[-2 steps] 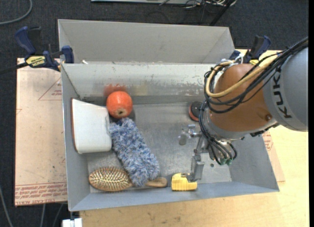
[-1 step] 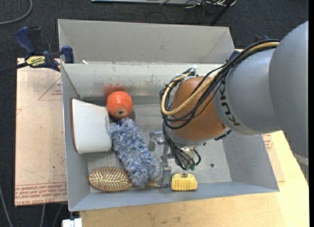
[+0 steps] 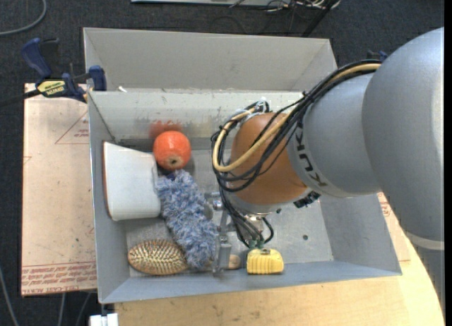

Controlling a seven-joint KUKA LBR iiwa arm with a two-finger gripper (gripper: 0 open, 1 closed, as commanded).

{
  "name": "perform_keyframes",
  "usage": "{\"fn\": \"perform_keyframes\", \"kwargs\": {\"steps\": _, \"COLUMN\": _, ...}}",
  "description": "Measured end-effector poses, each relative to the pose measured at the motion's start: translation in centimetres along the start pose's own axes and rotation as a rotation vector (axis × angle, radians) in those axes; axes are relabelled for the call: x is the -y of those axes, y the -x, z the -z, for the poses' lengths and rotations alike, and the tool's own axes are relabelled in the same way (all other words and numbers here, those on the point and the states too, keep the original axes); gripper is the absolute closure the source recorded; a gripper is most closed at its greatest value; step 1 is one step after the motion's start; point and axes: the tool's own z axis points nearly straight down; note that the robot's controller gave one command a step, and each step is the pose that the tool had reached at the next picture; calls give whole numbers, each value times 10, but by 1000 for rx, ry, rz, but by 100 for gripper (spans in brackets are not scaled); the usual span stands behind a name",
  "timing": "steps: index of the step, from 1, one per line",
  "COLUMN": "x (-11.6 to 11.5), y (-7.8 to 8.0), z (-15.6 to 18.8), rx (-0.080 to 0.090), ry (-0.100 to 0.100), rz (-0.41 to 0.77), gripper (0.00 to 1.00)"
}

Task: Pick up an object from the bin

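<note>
**Item 1. Gripper (image 3: 224, 250).** Low in the grey metal bin (image 3: 321, 243), at about 6 o'clock of its floor and close to the front wall. Whether the fingers are spread or pressed together cannot be told. Their tips are lost against the cloth's edge, and nothing shows between them.

**Item 2. Blue-grey fuzzy knitted cloth (image 3: 185, 219).** A long strip running from just below the orange ball down and to the right, toward the gripper. Its lower end touches the gripper at the gripper's 9 o'clock.

**Item 3. Small yellow ribbed block, like a piece of corn cob (image 3: 265, 262).** Just beside the gripper at its 4 o'clock, apart from the cloth.

**Item 4. Golden woven oval brush (image 3: 157, 257).** At the gripper's 9 o'clock, beyond the cloth and touching it.

**Item 5. White plastic cup on its side (image 3: 131, 180).** At 10 o'clock, against the cloth.

**Item 6. Orange round ball (image 3: 173, 149).** At 11 o'clock, near the back wall.

**Step in hand (judged).** The descent into the bin; no grasp is confirmed yet. The likeliest target is the cloth's lower end, with the yellow block as the other candidate.

**Next move (judged).** Close on whatever lies at the tips, then lift straight up. The soft cloth may drag the brush with it or slip free.
</note>
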Motion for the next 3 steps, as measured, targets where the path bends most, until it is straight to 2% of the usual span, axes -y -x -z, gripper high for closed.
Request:
{"fn": "perform_keyframes", "kwargs": {"steps": 1, "x": -27, "y": 11, "z": 7, "rx": 12, "ry": 0, "rz": 102, "gripper": 0}}
{"fn": "perform_keyframes", "kwargs": {"steps": 2, "x": -54, "y": 6, "z": -22, "rx": 8, "ry": 0, "rz": 323, "gripper": 0}}
{"fn": "perform_keyframes", "kwargs": {"steps": 3, "x": -46, "y": 14, "z": -27, "rx": 21, "ry": -2, "rz": 883, "gripper": 100}}
